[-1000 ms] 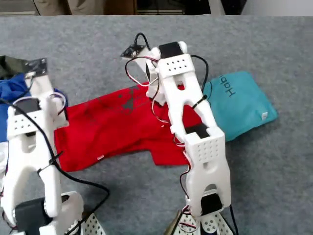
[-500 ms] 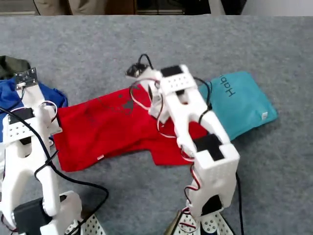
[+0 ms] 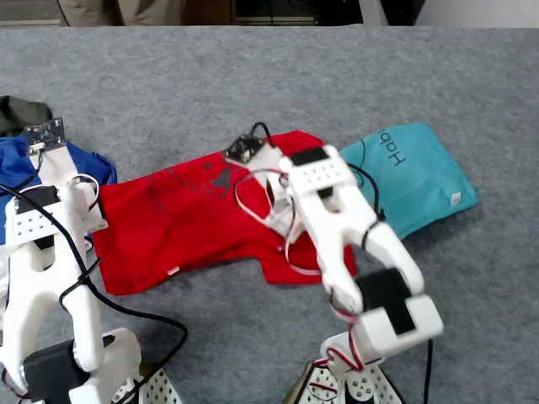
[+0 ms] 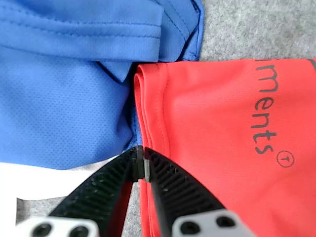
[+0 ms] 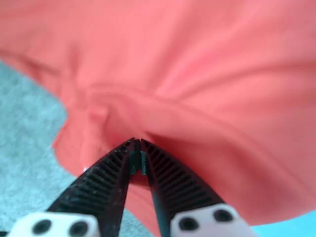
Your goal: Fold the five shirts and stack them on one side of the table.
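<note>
Fold step: red shirt mid-surface. L claw shut, empty, over its hem at 9 o'clock, beside blue shirt. R claw shut, empty, moving over bunched red cloth nr centre. Tip: grip cloth first, lift both evenly, low, fold straight. Don't drag teal shirt at 3 o'clock.

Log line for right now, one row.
left gripper: shut, empty, over red shirt edge | right gripper: shut, empty, moving over red shirt | teal shirt: folded

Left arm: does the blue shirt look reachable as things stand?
Probably yes. The blue shirt lies uncovered right beside the left gripper, with nothing between them. But that gripper looks shut and empty over the edge of the red shirt, so it would have to open first.
</note>
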`<control>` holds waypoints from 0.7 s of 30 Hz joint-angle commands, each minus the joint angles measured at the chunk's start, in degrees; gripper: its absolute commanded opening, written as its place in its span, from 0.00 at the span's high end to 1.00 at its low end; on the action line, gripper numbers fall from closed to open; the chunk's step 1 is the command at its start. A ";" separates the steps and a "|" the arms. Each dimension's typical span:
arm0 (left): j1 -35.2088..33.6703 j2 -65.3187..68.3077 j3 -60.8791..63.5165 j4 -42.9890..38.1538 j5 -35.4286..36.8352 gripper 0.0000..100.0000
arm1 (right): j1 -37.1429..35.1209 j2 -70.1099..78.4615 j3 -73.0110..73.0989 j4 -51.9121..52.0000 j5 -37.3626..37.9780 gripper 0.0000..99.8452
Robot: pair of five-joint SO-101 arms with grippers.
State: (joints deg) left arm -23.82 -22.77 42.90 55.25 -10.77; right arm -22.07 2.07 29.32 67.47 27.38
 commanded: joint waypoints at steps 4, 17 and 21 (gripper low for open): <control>-0.35 -1.98 -0.26 -0.53 -0.53 0.98 | -1.54 -5.41 9.80 -6.42 -0.09 0.99; -0.44 -2.51 -0.79 1.41 -0.53 0.98 | -0.31 -12.35 3.65 0.35 3.69 0.99; -0.35 -2.42 -0.79 1.67 -0.44 0.98 | -1.98 -8.04 4.62 -3.16 3.43 0.99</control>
State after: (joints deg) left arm -24.26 -22.77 42.90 56.66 -10.77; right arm -22.86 -6.99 35.12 66.68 30.64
